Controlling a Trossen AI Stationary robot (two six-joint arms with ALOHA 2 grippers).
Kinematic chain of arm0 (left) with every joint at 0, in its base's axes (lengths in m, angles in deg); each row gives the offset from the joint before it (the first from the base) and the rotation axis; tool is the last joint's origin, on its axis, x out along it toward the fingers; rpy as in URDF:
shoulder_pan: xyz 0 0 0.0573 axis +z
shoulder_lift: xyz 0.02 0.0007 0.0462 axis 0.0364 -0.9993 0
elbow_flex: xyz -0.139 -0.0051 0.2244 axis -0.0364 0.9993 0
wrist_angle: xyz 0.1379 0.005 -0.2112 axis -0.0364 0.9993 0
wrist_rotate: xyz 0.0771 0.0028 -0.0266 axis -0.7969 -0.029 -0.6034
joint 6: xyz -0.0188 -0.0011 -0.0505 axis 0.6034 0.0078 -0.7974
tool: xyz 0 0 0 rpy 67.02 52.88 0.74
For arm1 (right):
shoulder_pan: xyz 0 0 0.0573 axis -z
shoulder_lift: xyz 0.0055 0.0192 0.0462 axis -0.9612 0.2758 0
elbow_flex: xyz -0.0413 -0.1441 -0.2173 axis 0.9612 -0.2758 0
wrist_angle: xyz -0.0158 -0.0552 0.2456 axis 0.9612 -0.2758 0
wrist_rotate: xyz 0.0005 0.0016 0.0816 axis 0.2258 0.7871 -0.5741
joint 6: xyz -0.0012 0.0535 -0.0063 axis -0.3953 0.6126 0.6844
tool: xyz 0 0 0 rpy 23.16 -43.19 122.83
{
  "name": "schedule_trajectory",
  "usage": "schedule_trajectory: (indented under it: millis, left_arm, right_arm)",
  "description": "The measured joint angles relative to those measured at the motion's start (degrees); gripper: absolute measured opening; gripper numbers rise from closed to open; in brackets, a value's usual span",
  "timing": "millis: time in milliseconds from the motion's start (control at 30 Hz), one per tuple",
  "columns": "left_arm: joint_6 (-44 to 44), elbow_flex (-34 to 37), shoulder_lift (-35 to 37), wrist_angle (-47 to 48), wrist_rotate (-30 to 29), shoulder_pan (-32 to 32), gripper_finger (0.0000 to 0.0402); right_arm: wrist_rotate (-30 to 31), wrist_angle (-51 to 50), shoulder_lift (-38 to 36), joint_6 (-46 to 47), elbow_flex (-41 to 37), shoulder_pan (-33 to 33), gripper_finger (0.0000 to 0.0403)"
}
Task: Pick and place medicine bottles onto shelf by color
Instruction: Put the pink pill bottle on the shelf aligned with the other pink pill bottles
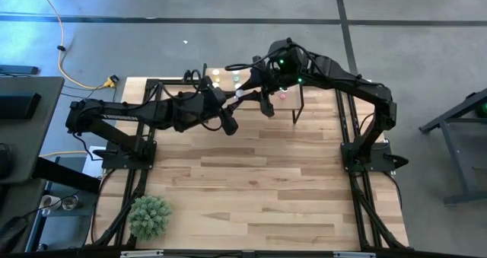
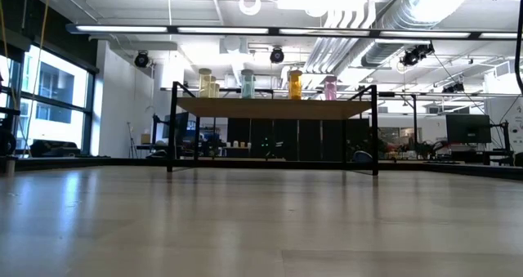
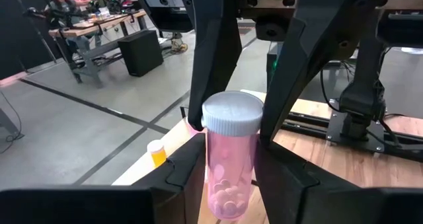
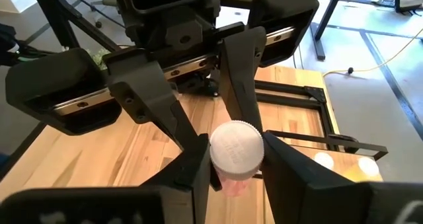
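Because both claws are on one pink bottle at the same moment, this looks like a handover in the air above the shelf, and I judge its purpose is to give the bottle to the arm better placed to reach the pink end of the row. The left arm reaches in from the shelf's left side, stretched long and nearly flat, its wrist turned so the fingers point nearly level across the bottle. The left gripper has its fingers against the clear pink body low down, one on each side. They look to be touching it, though how hard they press I cannot tell. The bottle stands upright between them, white cap on top, small pills heaped at its bottom, clear of the shelf board and touching nothing but the fingers. An orange bottle stands on the shelf below and to one side. Along the shelf, yellow bottles, a green bottle, another orange and a pink one stand sorted by colour from left to right. The right gripper comes down from above, its two fingers clamped on the cap. The right arm bends in from the shelf's right side, elbow out wide, forearm angled back toward the shelf's middle, wrist tipped down. Gripping high and low keeps the two sets of fingers from colliding.
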Motion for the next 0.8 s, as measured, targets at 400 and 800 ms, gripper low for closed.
schedule_trajectory:
  millis: [400, 800]
  left_arm:
    - [0.0, 0.0, 0.0, 0.5, -0.1, 0.0, 0.0196]
    - [1.1, -0.1, 1.4, -0.3, -0.5, 0.1, 0.0220]
  right_arm:
    - [3.6, -0.2, -0.3, 0.6, 0.0, 0.6, 0.0097]
    - [9.1, -4.7, -5.8, 0.6, 0.0, 3.9, 0.0097]
